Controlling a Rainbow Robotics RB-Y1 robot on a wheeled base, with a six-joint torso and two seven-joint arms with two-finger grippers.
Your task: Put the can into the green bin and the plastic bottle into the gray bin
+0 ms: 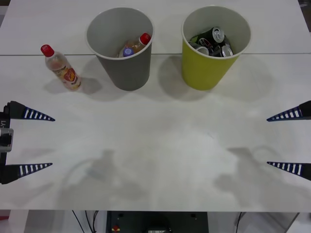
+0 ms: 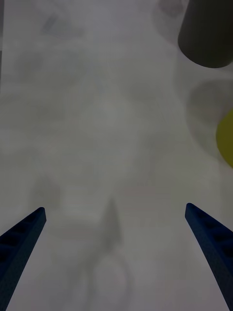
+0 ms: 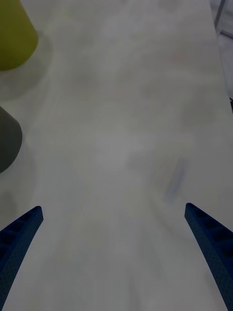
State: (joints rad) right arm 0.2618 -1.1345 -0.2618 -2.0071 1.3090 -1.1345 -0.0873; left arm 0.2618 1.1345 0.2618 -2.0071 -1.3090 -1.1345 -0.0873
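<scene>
- Reference landmark: the gray bin [image 1: 120,46], standing upright on the white table [image 1: 160,160] at the far side.
- Inside the gray bin: a red-capped bottle [image 1: 138,44] and a purple-capped bottle [image 1: 128,52], both leaning against its inner wall.
- The green bin [image 1: 214,46] stands upright beside the gray bin on the robot's right, apart from it, with bare table between them. It holds several cans [image 1: 214,42], black with silver tops.
- The plastic bottle [image 1: 60,67] stands upright on the table on the robot's left of the gray bin, near it but not touching. Its red cap points up; the red-and-yellow label faces the robot.
- The left gripper [image 1: 35,141] sits at the table's left edge, nearer the robot than the gray bin and well apart from it. Its fingers [image 3: 19,233] are spread wide and hold nothing.
- The right gripper [image 1: 286,141] sits at the table's right edge, well apart from the gray bin and beyond the green bin's side. Its fingers [image 2: 208,233] are spread wide and hold nothing.
- In the left wrist view, the lower walls of the green bin [image 3: 14,36] and gray bin [image 3: 7,141] appear beyond the spread fingers.
</scene>
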